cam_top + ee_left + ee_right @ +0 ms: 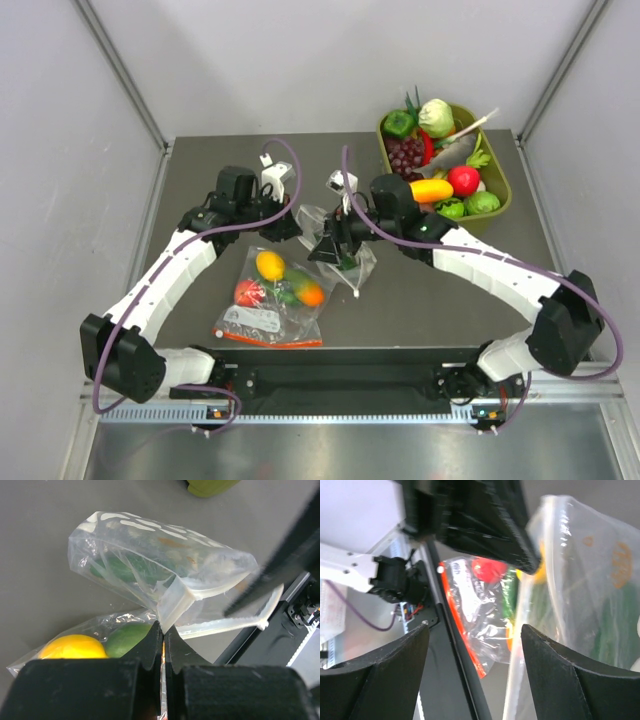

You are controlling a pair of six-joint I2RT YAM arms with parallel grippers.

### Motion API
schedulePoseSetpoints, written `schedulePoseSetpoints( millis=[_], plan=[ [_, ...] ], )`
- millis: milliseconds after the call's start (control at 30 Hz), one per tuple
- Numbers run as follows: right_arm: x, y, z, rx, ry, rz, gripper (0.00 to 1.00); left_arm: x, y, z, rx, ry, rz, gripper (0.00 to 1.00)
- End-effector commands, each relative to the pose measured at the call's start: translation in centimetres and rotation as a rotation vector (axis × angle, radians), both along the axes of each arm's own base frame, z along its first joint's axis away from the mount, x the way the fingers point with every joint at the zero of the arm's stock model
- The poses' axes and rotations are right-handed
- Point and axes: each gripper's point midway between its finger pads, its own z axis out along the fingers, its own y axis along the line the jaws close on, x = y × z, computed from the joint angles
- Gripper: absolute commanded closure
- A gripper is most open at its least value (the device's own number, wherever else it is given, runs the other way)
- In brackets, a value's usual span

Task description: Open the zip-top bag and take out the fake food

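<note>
Opening of the zip-top bag (165, 560) was judged to be the step in hand. The bag was seen near the middle of the table (200, 170), between the two grippers, tilted and apparently held partly off the surface. Its zip lips were parted at the end facing the left wrist camera.

A flap of film at the bag's mouth was pinched between the pressed-together fingers of the left gripper (162, 632). The lower lip, a pale strip, hung free just beside a dark, blurred shape taken to be a right finger. The right gripper (472, 632) was shown with its fingers spread, the bag's edge just beside one of them and not clamped.

The fake food (120, 569) was inside the bag. A dark green piece was made out through the plastic, but the yellow fruit could not be told with certainty. A plain bag (262, 318) with a red-orange strip lay nearer the arm bases, untouched.

The next move was judged to call for the free lip to be taken by the right fingers and drawn away from the held one, so that the mouth would be widened enough for the food to be reached or tipped out. A slip of the thin film from the left pinch was considered the chief risk.
</note>
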Motion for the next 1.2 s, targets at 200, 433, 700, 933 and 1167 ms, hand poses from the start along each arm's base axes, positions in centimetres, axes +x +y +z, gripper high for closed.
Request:
schedulePoseSetpoints(
  millis=[200,433,700,933,1167],
  plan=[
    [6.3,-0.6,-1.7,-0.045,-0.046,-0.296,0.23,0.2,-0.3,0.9,-0.027,-0.046,-0.02,1.0],
    [8.9,-2.9,-2.2,-0.012,-0.055,-0.459,0.24,0.2,-0.4,0.5,-0.028,-0.032,-0.027,1.0],
    [10.9,-4.6,-2.6,0.058,-0.029,-0.562,0.25,0.0,-0.5,0.3,-0.029,-0.021,-0.039,1.0],
    [12.0,-4.8,-2.7,0.031,-0.057,-0.588,0.27,-0.1,-0.6,0.4,-0.031,-0.022,-0.045,1.0],
    [12.6,-4.8,-6.5,-0.195,-0.142,-0.618,0.3,-0.3,-0.7,0.4,-0.036,-0.018,-0.059,1.0]
  ],
)
